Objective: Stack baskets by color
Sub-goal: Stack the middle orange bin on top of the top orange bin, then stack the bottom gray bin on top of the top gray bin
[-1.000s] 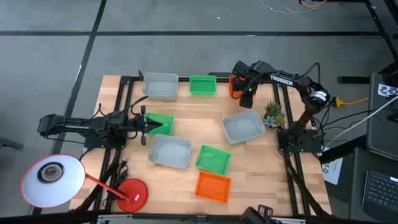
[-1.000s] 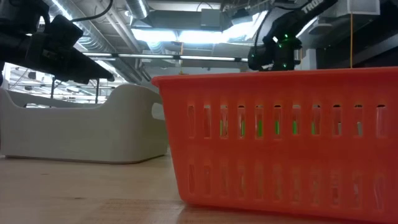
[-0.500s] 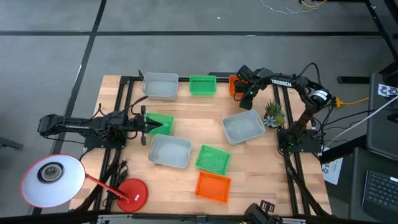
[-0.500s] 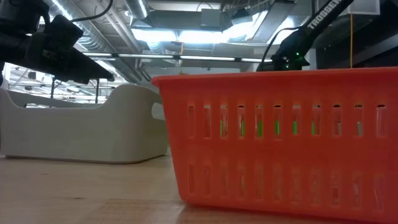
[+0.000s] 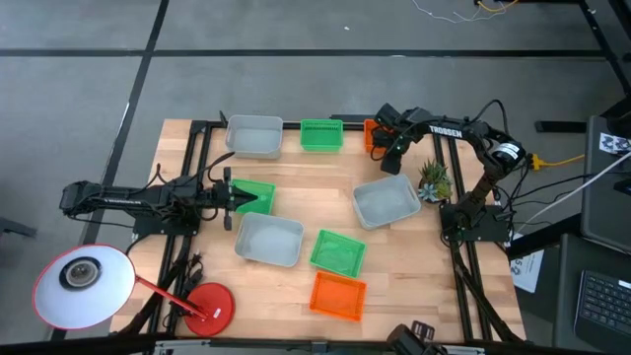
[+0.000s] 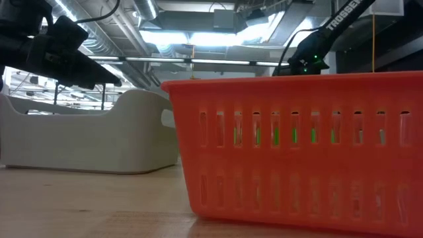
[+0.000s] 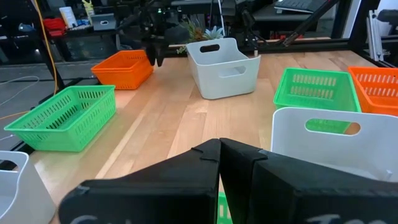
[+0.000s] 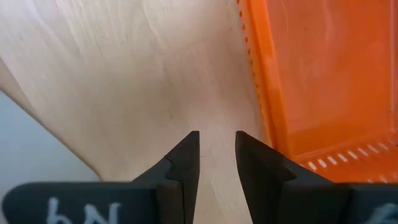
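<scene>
Right hand (image 8: pixel 216 155) narrowly parted, empty, beside far orange basket (image 8: pixel 323 81), left hand (image 7: pixel 219 180) closed over green basket (image 5: pixel 254 196)

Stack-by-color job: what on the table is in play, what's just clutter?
In play: grey baskets; green baskets; orange baskets.
Clutter: potted plant, red disc, white round lamp.

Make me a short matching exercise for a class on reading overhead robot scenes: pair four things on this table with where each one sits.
Things:
1. potted plant
2. red disc
3. left pincer
4. right pincer

Places:
A. beside the far orange basket
B. near left corner
C. right edge, next to a grey basket
D. over a green basket

Pairs: 1-C, 2-B, 3-D, 4-A
</scene>
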Action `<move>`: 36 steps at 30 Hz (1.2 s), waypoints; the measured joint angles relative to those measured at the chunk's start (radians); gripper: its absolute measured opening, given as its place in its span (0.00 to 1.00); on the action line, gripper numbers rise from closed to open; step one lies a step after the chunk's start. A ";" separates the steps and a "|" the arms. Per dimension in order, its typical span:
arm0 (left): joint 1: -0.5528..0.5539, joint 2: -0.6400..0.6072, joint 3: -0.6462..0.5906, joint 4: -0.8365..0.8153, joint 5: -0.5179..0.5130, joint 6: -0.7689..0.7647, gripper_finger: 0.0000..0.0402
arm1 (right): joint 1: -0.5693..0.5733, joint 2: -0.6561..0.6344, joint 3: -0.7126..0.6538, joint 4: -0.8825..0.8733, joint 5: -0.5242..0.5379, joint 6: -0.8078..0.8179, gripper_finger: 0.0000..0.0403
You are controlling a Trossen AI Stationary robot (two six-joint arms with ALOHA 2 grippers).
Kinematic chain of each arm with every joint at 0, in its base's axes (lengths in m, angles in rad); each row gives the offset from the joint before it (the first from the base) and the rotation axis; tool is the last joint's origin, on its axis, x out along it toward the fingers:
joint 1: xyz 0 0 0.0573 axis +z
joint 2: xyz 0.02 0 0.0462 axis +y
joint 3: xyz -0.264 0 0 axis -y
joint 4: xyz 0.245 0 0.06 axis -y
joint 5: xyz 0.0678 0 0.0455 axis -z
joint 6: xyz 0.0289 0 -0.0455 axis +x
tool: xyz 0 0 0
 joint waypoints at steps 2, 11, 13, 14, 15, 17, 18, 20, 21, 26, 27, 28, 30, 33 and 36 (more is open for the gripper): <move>0.000 0.000 0.000 0.000 0.000 0.000 0.00 | 0.001 0.000 0.000 -0.019 -0.001 0.002 0.26; 0.000 0.000 0.000 0.000 0.000 0.000 0.00 | 0.064 -0.038 0.032 -0.079 0.002 0.049 0.26; 0.000 0.000 0.000 0.000 0.000 0.000 0.00 | 0.090 -0.053 0.082 -0.119 -0.002 0.095 0.26; 0.000 0.000 0.000 0.001 0.000 0.000 0.00 | 0.105 -0.059 0.113 -0.146 -0.013 0.126 0.26; 0.000 0.000 0.000 0.003 0.000 0.000 0.00 | 0.124 -0.064 0.146 -0.174 -0.023 0.159 0.26; 0.000 0.000 0.000 0.010 0.000 -0.001 0.00 | 0.164 -0.075 0.207 -0.241 -0.064 0.222 0.26; 0.000 0.000 0.000 0.010 0.000 -0.005 0.00 | 0.185 -0.081 0.231 -0.271 -0.090 0.259 0.26; 0.000 0.000 0.000 0.003 0.003 -0.049 0.00 | 0.229 -0.099 0.267 -0.319 -0.159 0.332 0.26; 0.000 0.000 0.000 -0.001 0.008 -0.074 0.00 | 0.254 -0.111 0.274 -0.337 -0.197 0.363 0.26; 0.000 0.000 0.000 0.009 0.011 -0.148 0.00 | 0.412 -0.187 0.255 -0.447 -0.302 0.454 0.26; 0.000 0.000 0.000 0.020 0.008 -0.160 0.00 | 0.448 -0.205 0.246 -0.461 -0.302 0.470 0.26; 0.000 0.000 0.000 0.039 0.005 -0.171 0.00 | 0.485 -0.225 0.233 -0.464 -0.303 0.473 0.26; 0.000 0.000 0.000 0.087 -0.001 -0.173 0.00 | 0.553 -0.267 0.204 -0.460 -0.302 0.477 0.26; 0.000 0.000 0.000 0.168 0.003 -0.153 0.00 | 0.650 -0.324 0.174 -0.418 -0.273 0.542 0.26; -0.001 0.000 0.000 0.196 0.017 -0.154 0.00 | 0.740 -0.369 0.147 -0.375 -0.212 0.602 0.26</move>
